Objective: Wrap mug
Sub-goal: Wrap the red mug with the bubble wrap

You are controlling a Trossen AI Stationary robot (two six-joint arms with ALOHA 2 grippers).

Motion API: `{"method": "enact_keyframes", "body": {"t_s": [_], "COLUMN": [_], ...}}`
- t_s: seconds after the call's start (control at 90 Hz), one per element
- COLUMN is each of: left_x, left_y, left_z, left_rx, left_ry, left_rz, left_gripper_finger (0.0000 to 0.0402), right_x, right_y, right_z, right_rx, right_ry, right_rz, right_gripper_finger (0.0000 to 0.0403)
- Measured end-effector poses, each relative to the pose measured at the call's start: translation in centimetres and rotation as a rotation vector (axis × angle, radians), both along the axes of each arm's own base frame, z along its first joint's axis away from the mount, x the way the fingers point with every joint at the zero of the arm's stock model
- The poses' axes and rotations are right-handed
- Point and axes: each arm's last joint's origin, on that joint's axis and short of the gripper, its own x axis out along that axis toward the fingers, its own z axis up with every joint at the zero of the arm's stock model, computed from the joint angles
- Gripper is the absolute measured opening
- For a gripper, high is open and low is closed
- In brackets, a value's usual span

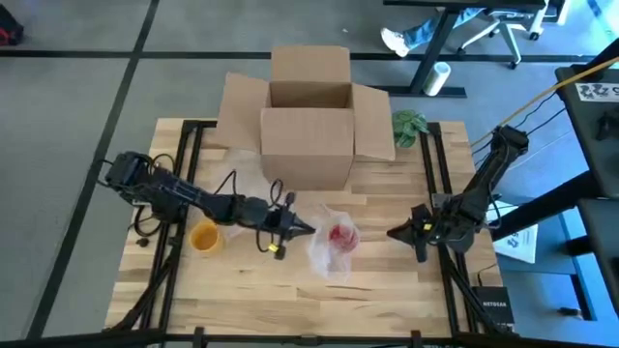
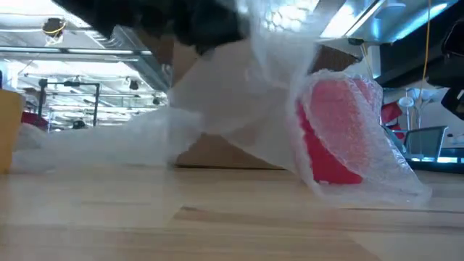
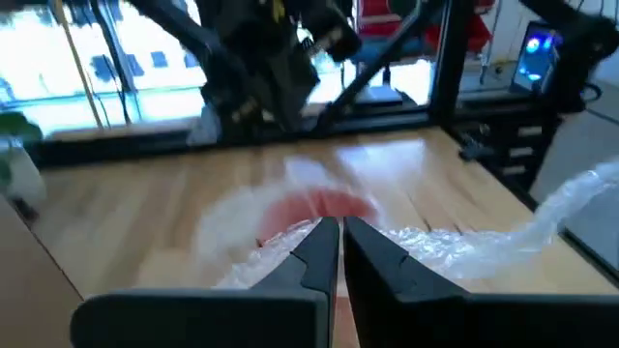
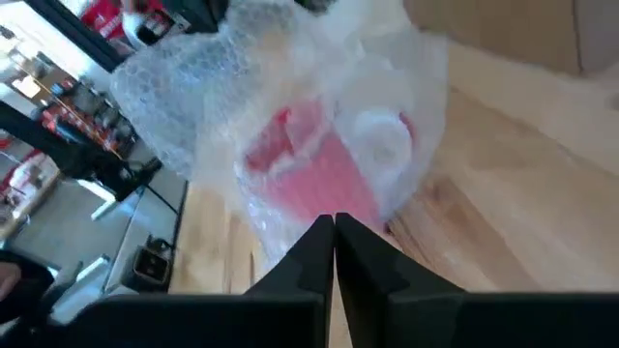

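Near the wooden table's point(image 1: 387, 280) middle, toward its front edge, lies the red mug point(image 1: 340, 237) swathed in cloudy bubble wrap point(image 1: 324, 253), the left gripper point(image 1: 308, 229) pinching a sheet edge, the right gripper point(image 1: 393, 232) closed beside it, empty.

On my screen an open cardboard box point(image 1: 308, 121) stands at 12 o'clock on the wooden table point(image 1: 368, 290). A yellow cup point(image 1: 204, 236) sits at 9 o'clock. At 2 o'clock I see a green leafy thing point(image 1: 408, 127), just beside one box flap.
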Motion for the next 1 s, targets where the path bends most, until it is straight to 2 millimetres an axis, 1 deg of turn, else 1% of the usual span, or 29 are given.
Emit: {"method": "enact_keyframes", "body": {"t_s": [0.1,0.222,0.356,0.478,0.522,0.611,0.756,0.822,0.933,1.0], "left_x": [1.0,2.5,4.9,7.1,7.8,8.6,9.1,9.2,9.2,9.2], "left_y": [0.6,1.0,1.0,0.9,0.9,1.2,2.2,2.8,3.5,3.8], "left_z": [0.9,1.1,0.5,-0.6,-0.8,-0.7,-0.1,-0.1,-0.3,-0.6], "left_rx": [-0.012,-0.023,-0.040,-0.064,-0.066,-0.066,-0.059,-0.061,-0.094,-0.100], "left_ry": [-0.018,-0.026,-0.012,0.012,0.014,0.001,-0.026,-0.023,-0.001,0.023], "left_rz": [-0.027,-0.058,-0.109,-0.123,-0.120,-0.108,-0.043,-0.003,0.038,0.046], "left_gripper_finger": [0.0000,0.0000,0.0000,0.0000,0.0000,0.0000,0.0000,0.0000,0.0000,0.0000], "right_x": [0.2,0.4,1.1,2.4,3.1,4.7,8.4,10.3,13.1,14.7], "right_y": [0.2,0.4,0.6,0.9,1.1,1.5,2.6,3.4,4.4,4.8], "right_z": [0.9,2.6,4.2,5.5,5.8,6.4,7.6,8.5,10.9,11.9], "right_rx": [-0.042,-0.097,-0.127,-0.172,-0.191,-0.216,-0.286,-0.346,-0.451,-0.497], "right_ry": [-0.066,-0.108,-0.114,-0.076,-0.040,0.046,0.156,0.155,0.109,0.090], "right_rz": [0.007,0.008,0.015,0.059,0.074,0.122,0.232,0.300,0.350,0.388], "right_gripper_finger": [0.0000,0.0000,0.0000,0.0000,0.0000,0.0000,0.0000,0.0000,0.0000,0.0000]}}
